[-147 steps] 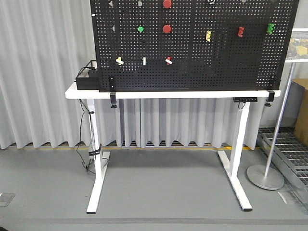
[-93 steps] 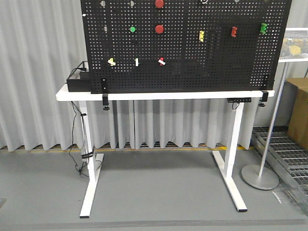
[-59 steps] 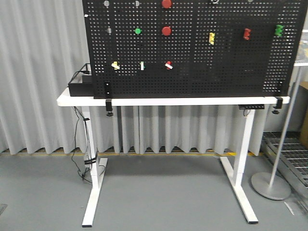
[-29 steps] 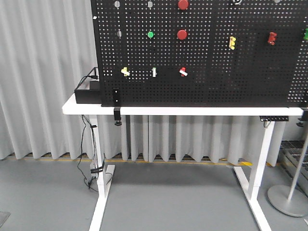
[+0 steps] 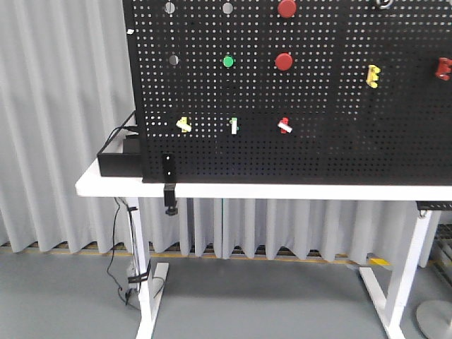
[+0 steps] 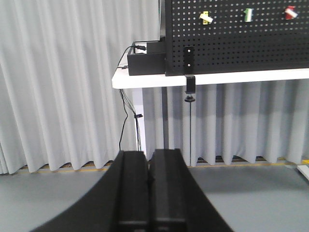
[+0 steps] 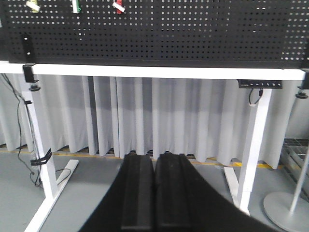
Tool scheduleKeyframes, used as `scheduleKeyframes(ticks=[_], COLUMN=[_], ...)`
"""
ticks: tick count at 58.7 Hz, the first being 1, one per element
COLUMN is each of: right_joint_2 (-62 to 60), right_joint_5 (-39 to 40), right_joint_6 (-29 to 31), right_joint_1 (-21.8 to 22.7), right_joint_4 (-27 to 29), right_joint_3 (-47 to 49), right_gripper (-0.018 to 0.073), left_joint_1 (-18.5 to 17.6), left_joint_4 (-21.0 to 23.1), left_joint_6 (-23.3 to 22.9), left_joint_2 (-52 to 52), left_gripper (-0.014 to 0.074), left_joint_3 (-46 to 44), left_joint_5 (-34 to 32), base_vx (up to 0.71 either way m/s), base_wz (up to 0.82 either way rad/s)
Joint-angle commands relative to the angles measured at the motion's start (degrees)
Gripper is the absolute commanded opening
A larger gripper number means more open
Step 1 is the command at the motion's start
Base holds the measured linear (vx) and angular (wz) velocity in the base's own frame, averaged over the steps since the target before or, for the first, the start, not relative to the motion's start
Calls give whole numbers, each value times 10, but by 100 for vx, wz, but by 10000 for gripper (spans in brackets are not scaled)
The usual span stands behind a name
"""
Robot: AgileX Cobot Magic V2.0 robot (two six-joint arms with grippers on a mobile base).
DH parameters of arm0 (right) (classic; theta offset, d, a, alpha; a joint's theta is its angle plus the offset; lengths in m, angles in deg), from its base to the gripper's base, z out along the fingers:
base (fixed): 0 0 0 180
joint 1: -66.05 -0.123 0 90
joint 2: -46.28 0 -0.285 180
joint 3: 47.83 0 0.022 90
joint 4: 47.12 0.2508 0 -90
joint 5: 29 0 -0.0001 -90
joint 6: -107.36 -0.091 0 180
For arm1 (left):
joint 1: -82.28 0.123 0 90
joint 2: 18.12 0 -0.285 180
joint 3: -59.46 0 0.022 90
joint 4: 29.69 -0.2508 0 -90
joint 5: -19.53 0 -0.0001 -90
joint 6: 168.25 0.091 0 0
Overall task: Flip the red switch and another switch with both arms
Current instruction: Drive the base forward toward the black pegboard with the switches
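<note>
The red switch (image 5: 284,126) is a small toggle with a white lever on the black pegboard (image 5: 318,148); it also shows at the top of the left wrist view (image 6: 290,12) and the right wrist view (image 7: 118,6). The yellow switch (image 5: 184,125) sits to its left in the same row, and appears as the yellow switch (image 6: 206,17) and the yellow switch (image 7: 33,5) in the wrist views. My left gripper (image 6: 148,157) and right gripper (image 7: 154,158) are both shut and empty, low and well back from the board. Neither gripper shows in the front view.
A white toggle with green base (image 5: 234,126) stands between the two switches. Round red buttons (image 5: 283,61) and a green button (image 5: 228,61) sit above. The pegboard stands on a white table (image 5: 106,186) with a black box (image 5: 119,159); grey curtains hang behind.
The front view has closed in on the board and shifted left: the switches look larger and lower, and the board's right end has left the picture.
</note>
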Motion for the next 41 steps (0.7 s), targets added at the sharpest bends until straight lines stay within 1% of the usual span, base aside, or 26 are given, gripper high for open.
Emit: scheduleKeyframes(ticks=[1, 41], right_joint_2=[-3, -3], right_joint_5=[46, 46], right_joint_6=[4, 4], right_joint_1=[2, 2], right_joint_4=[-3, -3], right_joint_3=[-3, -3], right_gripper=[-6, -6], left_joint_1=[1, 1], left_joint_4=[1, 1], left_joint_6=[-3, -3], left_joint_2=[5, 5], left_gripper=[2, 2], left_joint_3=[10, 10], left_joint_5=[-46, -46], base_vx=[34, 39], base_wz=[0, -5])
